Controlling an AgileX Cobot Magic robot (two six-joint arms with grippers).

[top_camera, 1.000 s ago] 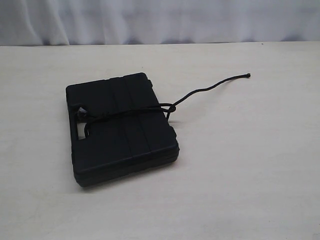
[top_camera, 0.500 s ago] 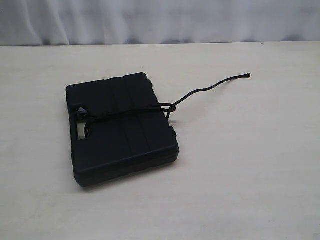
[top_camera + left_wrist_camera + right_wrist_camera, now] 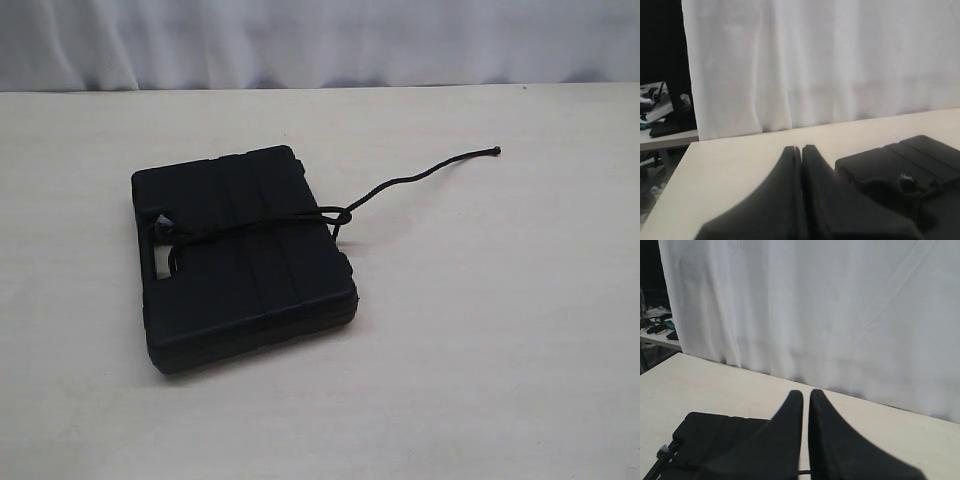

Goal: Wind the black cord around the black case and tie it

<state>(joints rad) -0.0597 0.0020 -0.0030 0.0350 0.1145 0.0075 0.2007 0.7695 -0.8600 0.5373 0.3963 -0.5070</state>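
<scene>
Left gripper (image 3: 801,148) has its two fingers pressed tight together, with nothing between them. Right gripper (image 3: 805,392) looks almost the same to me: fingers nearly shut, with a narrow gap between them, holding nothing. Both hang above the table (image 3: 500,350), and neither one touches the case or the cord.

On my screen I see the black case (image 3: 250,285) lying flat on the table, a bit left of the middle in the exterior view. Its handle hole (image 3: 160,263) is on the left side. The black cord (image 3: 420,178) goes across the lid, from the handle side to the right edge. I see a knot (image 3: 342,215) sitting at that right edge. From the knot the loose end runs over the table, away from the case, toward the far right. It ends in a small lump (image 3: 497,151). The other end, a frayed tip (image 3: 163,224), sits by the handle hole. Behind the table hangs a white curtain (image 3: 320,40).
</scene>
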